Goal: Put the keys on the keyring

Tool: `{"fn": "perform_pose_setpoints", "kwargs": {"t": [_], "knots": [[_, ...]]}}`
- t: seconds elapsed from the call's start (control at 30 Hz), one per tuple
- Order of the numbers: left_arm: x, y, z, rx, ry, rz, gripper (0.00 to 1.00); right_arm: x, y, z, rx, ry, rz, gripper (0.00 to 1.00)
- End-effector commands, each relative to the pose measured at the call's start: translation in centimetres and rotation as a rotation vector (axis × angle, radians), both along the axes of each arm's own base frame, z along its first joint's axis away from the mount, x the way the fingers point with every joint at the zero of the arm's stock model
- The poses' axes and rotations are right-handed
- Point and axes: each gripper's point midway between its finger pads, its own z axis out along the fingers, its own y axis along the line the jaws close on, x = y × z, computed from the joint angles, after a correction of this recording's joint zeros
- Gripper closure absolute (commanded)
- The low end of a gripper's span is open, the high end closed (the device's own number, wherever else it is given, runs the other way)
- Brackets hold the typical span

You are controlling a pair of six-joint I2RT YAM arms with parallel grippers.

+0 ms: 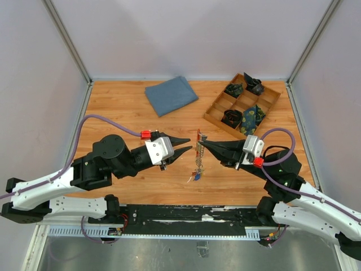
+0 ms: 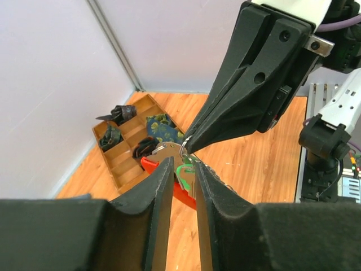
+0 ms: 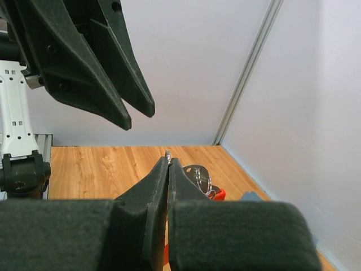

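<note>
My right gripper [image 1: 201, 141] is shut, pinching a thin silver ring at the top of the keys [image 1: 197, 161], which hang from it above the table as a small bunch. In the right wrist view the shut gripper [image 3: 168, 160] holds the ring, with a silver key head [image 3: 197, 174] and a bit of the red keyring [image 3: 219, 194] beyond. My left gripper [image 1: 185, 145] is open, just left of the bunch. In the left wrist view its gripper [image 2: 183, 164] straddles a green-capped key [image 2: 189, 172], with the red keyring [image 2: 149, 165] behind.
A wooden compartment tray [image 1: 214, 113] holding dark folded items stands at the back right, also in the left wrist view [image 2: 121, 169]. A folded blue cloth [image 1: 171, 94] lies at the back centre. White walls enclose the table.
</note>
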Motion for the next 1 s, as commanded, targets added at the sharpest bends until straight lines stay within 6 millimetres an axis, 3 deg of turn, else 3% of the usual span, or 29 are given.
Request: {"fn": "perform_pose_setpoints", "kwargs": {"t": [0.0,0.33,0.43,0.53,0.67,0.83,0.97], "knots": [[0.3,-0.3,0.4,-0.069,0.031,0.026,0.71,-0.3,-1.1,3.0,0.077,-0.05,-0.024,0.99],[0.3,-1.4,-2.1,-0.04,0.063,0.011,0.64,-2.5,0.2,1.8,-0.031,-0.081,0.108,0.99],[0.4,-1.4,-2.6,-0.035,0.079,0.025,0.64,-1.8,0.1,1.4,-0.04,-0.064,0.072,0.99],[1.2,-0.6,-2.7,-0.062,0.104,0.065,0.64,0.2,-0.3,-0.2,-0.1,-0.001,-0.032,1.0],[5.0,1.6,-3.2,-0.124,0.203,0.185,0.63,4.2,-1.5,-4.4,-0.22,0.17,-0.249,0.99],[10.6,4.5,-5.3,-0.14,0.319,0.354,0.58,6.6,-1.1,-8.7,-0.294,0.295,-0.359,1.0],[12.6,6.2,-6.2,-0.146,0.347,0.448,0.52,8.9,-0.2,-11.6,-0.374,0.346,-0.441,0.99]]}}
